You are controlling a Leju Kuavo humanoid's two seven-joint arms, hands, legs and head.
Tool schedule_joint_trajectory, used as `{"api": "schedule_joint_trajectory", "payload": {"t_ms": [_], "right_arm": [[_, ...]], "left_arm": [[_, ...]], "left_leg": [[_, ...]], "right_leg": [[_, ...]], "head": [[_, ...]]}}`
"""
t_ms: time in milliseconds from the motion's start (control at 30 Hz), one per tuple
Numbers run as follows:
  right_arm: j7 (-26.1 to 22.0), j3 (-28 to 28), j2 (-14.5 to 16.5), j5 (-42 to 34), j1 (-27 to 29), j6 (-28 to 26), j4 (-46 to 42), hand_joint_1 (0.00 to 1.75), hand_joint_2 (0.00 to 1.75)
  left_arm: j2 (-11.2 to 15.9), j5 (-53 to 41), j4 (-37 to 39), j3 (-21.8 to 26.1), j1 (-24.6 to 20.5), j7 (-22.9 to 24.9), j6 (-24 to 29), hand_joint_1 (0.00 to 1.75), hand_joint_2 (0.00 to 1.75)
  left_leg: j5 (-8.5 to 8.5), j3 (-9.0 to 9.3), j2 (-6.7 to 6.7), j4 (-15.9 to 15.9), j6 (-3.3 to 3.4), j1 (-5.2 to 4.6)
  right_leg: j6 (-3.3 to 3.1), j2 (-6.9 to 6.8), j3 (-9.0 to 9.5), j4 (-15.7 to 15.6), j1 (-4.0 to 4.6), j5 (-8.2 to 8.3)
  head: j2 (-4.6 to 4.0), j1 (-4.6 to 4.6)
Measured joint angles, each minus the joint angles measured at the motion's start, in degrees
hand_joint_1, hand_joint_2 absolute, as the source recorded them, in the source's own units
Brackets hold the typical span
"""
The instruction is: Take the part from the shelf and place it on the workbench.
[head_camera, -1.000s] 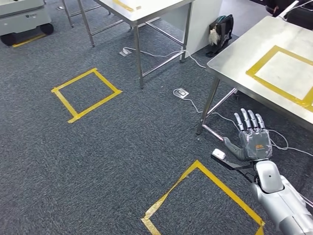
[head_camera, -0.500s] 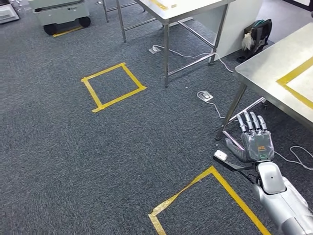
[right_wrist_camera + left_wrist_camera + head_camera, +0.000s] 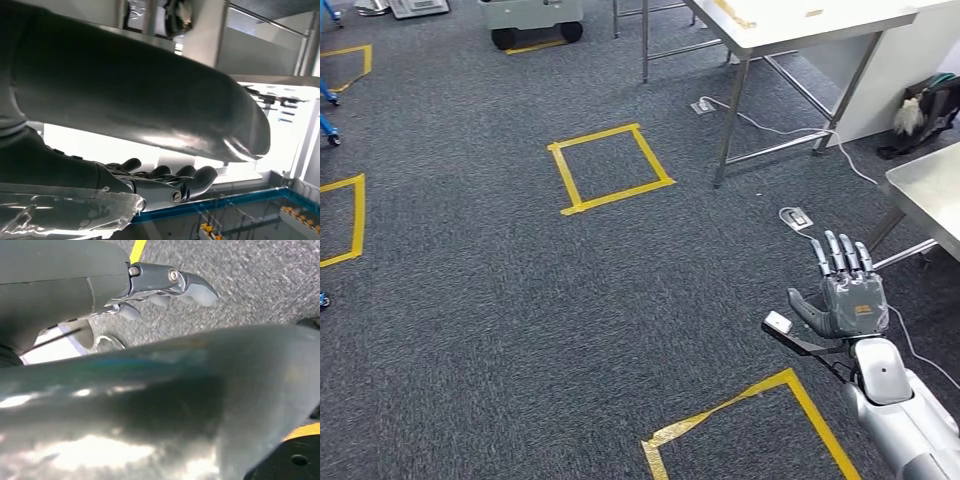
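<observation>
My right hand [image 3: 848,295] is raised at the lower right of the head view, its fingers stretched out and apart with nothing in them. In the right wrist view its dark fingers [image 3: 170,180] lie straight below the thick thumb, also empty. In the left wrist view, my left hand [image 3: 166,285] has its fingers extended over grey carpet and holds nothing. A corner of the steel workbench [image 3: 931,195] shows at the right edge. Beyond the right hand's fingers, a blue-edged shelf [image 3: 241,200] carries small orange-yellow items [image 3: 298,217].
Grey carpet carries yellow tape squares, one in the middle [image 3: 610,168] and one just before me [image 3: 743,410]. A second steel table [image 3: 803,20] stands at the back right, with cables [image 3: 795,215] on the floor under it. A wheeled cart [image 3: 535,15] is at the back.
The camera has turned left, so the tables and tape squares have slid right in the picture. My right hand keeps the same spread pose and holds nothing.
</observation>
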Motion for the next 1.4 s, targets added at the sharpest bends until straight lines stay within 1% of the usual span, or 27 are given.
{"api": "schedule_joint_trajectory", "payload": {"t_ms": [67,100,133,167,233,300,367,400,467,533,567,600,633,667,733,800,867,900,967,1033,1100,1167,1200,1233,1300,1367,1400], "right_arm": [[-0.08,-0.19,-0.11,-0.03,0.16,0.01,-0.01,0.0,0.0],[-0.12,-0.24,-0.14,-0.04,0.27,0.01,-0.02,0.0,0.0],[-0.15,-0.27,-0.16,-0.04,0.35,0.01,-0.05,0.0,0.0],[-0.15,-0.3,-0.2,-0.04,0.35,0.01,-0.13,0.0,0.0],[-0.15,-0.39,-0.28,-0.04,0.3,0.01,-0.37,0.0,0.0],[-0.15,-0.55,-0.42,-0.04,0.4,0.0,-0.51,0.0,0.0],[-0.17,-0.65,-0.52,-0.04,0.51,0.01,-0.51,0.0,0.0],[-0.2,-0.67,-0.55,-0.04,0.52,0.01,-0.51,0.0,0.0],[-0.24,-0.73,-0.58,-0.11,0.5,0.01,-0.52,0.0,0.0],[-0.24,-0.99,-0.93,-0.44,0.77,-0.09,-0.67,0.0,0.0],[-0.23,-1.23,-1.26,-0.72,1.12,-0.16,-0.81,0.0,0.0],[-0.21,-1.64,-1.68,-1.1,1.77,-0.25,-1.11,0.0,0.0],[-0.19,-2.17,-2.14,-1.52,2.57,-0.33,-1.54,0.0,0.0],[-0.17,-2.76,-2.59,-1.91,3.56,-0.42,-2.12,0.0,0.0],[-0.21,-4.13,-3.58,-2.56,5.92,-0.64,-3.48,0.0,0.0],[-0.25,-5.94,-4.79,-2.98,8.85,-0.75,-4.72,0.0,0.0],[-0.32,-7.92,-5.74,-3.17,11.81,-0.71,-6.04,0.0,0.0],[-0.41,-8.71,-5.98,-3.17,13.0,-0.67,-6.73,0.0,0.0],[-0.72,-10.15,-6.35,-3.14,14.64,-0.58,-8.05,0.0,0.0],[-0.95,-11.31,-6.61,-3.09,15.36,-0.48,-9.0,0.0,0.0],[-1.07,-12.03,-6.72,-3.04,15.79,-0.44,-9.62,0.0,0.0],[-1.11,-12.41,-6.75,-3.01,16.14,-0.44,-10.2,0.0,0.0],[-1.11,-12.56,-6.79,-3.01,16.23,-0.44,-10.52,0.0,0.0],[-1.11,-12.75,-6.86,-3.01,16.31,-0.44,-10.82,0.0,0.0],[-1.11,-13.16,-7.04,-3.01,16.56,-0.44,-11.22,0.0,0.0],[-1.15,-13.44,-7.14,-2.99,16.78,-0.42,-11.32,0.0,0.0],[-1.24,-13.52,-7.15,-2.95,16.81,-0.38,-11.32,0.0,0.0]], "left_arm": [[0.17,0.06,0.0,0.0,0.03,-0.06,-0.01,0.0,0.0],[0.22,0.08,0.01,0.0,0.11,-0.08,-0.02,0.0,0.0],[0.2,0.1,0.01,0.0,0.26,-0.1,-0.03,0.0,0.0],[0.11,0.11,0.02,0.0,0.44,-0.1,-0.04,0.0,0.0],[0.03,0.13,0.03,0.0,0.58,-0.1,-0.04,0.0,0.0],[-0.01,0.16,0.04,0.0,0.33,-0.1,-0.04,0.0,0.0],[-0.08,0.2,0.04,0.0,0.16,-0.1,-0.04,0.0,0.0],[-0.12,0.21,0.04,0.0,0.17,-0.1,-0.04,0.0,0.0],[-0.13,0.42,0.04,0.0,0.28,-0.1,-0.03,0.0,0.0],[-0.17,0.92,0.04,0.0,0.28,-0.11,0.07,0.0,0.0],[-0.26,1.3,0.04,0.0,0.28,-0.14,0.22,0.0,0.0],[-0.38,1.76,0.04,0.0,0.42,-0.19,0.44,0.0,0.0],[-0.53,2.26,0.04,0.0,0.65,-0.24,0.69,0.0,0.0],[-0.74,2.81,0.04,0.01,1.03,-0.29,0.92,0.0,0.0],[-1.12,3.73,0.04,0.02,1.67,-0.43,1.22,0.0,0.0],[-1.44,4.68,0.04,0.05,1.95,-0.75,1.44,0.0,0.0],[-1.65,5.56,0.04,0.08,2.21,-1.09,1.52,0.0,0.0],[-1.72,5.84,0.04,0.08,2.4,-1.19,1.49,0.0,0.0],[-1.85,6.3,0.04,0.09,2.76,-1.29,1.34,0.0,0.0],[-1.84,6.58,0.04,0.09,2.92,-1.31,1.19,0.0,0.0],[-1.72,6.67,0.04,0.09,3.05,-1.31,1.12,0.0,0.0],[-1.71,6.71,0.05,0.08,3.29,-1.31,1.07,0.0,0.0],[-1.78,6.71,0.07,0.07,3.4,-1.31,1.05,0.0,0.0],[-1.84,6.71,0.08,0.07,3.43,-1.31,1.04,0.0,0.0],[-1.92,6.71,0.08,0.07,3.29,-1.31,1.04,0.0,0.0],[-1.96,6.77,0.08,0.07,3.15,-1.31,1.05,0.0,0.0],[-1.99,6.88,0.08,0.07,3.15,-1.31,1.05,0.0,0.0]], "left_leg": [[0.22,-0.37,-1.43,0.07,-0.71,0.01],[0.44,-0.59,-2.12,0.0,-1.13,0.09],[0.67,-0.76,-2.82,-0.16,-1.49,0.26],[0.66,-0.9,-2.66,-0.08,-1.8,0.33],[-1.12,-2.15,0.41,2.49,-2.25,0.13],[-5.09,-5.57,4.31,9.75,-2.51,-0.05],[-7.55,-8.6,5.34,16.31,-2.56,0.0],[-7.19,-8.69,5.44,16.78,-2.5,0.0],[-4.04,-5.39,6.25,11.16,-2.23,-0.07],[-1.59,-1.04,8.92,3.56,-1.83,-0.44],[-1.18,0.12,9.79,1.44,-1.56,-0.63],[-1.22,0.52,9.9,0.55,-1.27,-0.81],[-1.19,0.49,9.0,0.42,-0.87,-0.84],[-1.11,0.55,8.26,0.24,-0.52,-0.78],[-0.98,0.76,6.89,-0.03,0.21,-0.52],[-1.0,0.82,5.34,-0.1,0.72,-0.37],[-1.06,0.86,3.64,-0.09,0.93,-0.4],[-1.09,0.92,2.87,-0.09,0.95,-0.41],[-1.12,1.11,1.39,-0.06,0.85,-0.36],[-1.19,1.16,0.08,0.09,0.4,-0.38],[-0.98,0.89,-1.06,0.12,-0.39,-0.34],[-0.69,0.64,-1.96,-0.03,-1.11,-0.14],[-0.95,0.44,-1.26,0.28,-1.36,-0.16],[-1.87,-0.19,0.22,1.55,-1.57,-0.26],[-5.44,-3.2,3.93,7.8,-1.9,-0.44],[-8.49,-6.72,5.22,15.19,-2.1,-0.38],[-8.63,-7.41,5.32,16.74,-2.11,-0.37]], "right_leg": [[-0.12,2.27,2.16,-4.25,-0.39,1.14],[-0.38,2.37,2.41,-4.56,-0.32,0.99],[-0.77,1.59,2.53,-4.53,-0.2,1.12],[-1.17,0.83,2.59,-4.58,-0.1,1.23],[-1.97,-0.8,2.8,-4.8,0.0,1.39],[-2.47,-2.56,2.83,-4.87,0.31,1.35],[-2.63,-4.42,2.81,-4.86,0.57,1.27],[-2.65,-5.27,2.83,-4.86,0.65,1.23],[-2.53,-6.78,3.0,-4.86,0.73,1.11],[-2.07,-8.09,3.15,-4.75,1.05,0.75],[-1.78,-8.74,3.3,-4.74,1.21,0.57],[-1.46,-9.46,3.51,-4.83,1.34,0.41],[-1.17,-10.17,3.82,-5.0,1.33,0.32],[-0.81,-10.21,4.08,-5.06,1.21,0.11],[-0.26,-7.57,3.44,-3.08,0.89,-1.47],[0.0,-4.04,0.11,3.86,0.7,-4.96],[0.1,-3.05,-3.64,10.72,0.71,-7.34],[0.11,-2.98,-4.24,11.28,0.69,-6.9],[0.09,-2.43,-2.14,5.92,0.47,-3.16],[0.16,0.03,1.61,-1.74,0.01,-0.03],[-0.19,1.34,3.24,-4.62,-0.06,0.52],[-0.95,0.11,3.4,-4.77,0.17,0.76],[-1.34,-0.51,3.49,-4.88,0.2,0.87],[-1.72,-1.22,3.57,-5.02,0.22,0.94],[-2.31,-2.83,3.64,-5.14,0.42,0.92],[-2.55,-4.53,3.62,-5.14,0.63,0.81],[-2.6,-5.33,3.63,-5.14,0.68,0.78]], "head": [[0.0,-0.04],[0.0,-0.07],[0.0,-0.08],[0.0,-0.09],[0.0,-0.39],[0.0,-0.66],[0.0,-0.64],[0.0,-0.64],[0.0,-0.66],[0.0,-0.68],[0.0,-0.62],[0.0,-0.56],[0.0,-0.51],[0.0,-0.45],[0.0,-0.33],[0.0,-0.02],[0.0,0.14],[0.0,0.16],[0.0,0.16],[0.0,0.14],[0.0,0.09],[0.0,0.05],[0.0,0.0],[0.0,-0.14],[0.0,-0.37],[0.0,-0.41],[0.0,-0.43]]}}
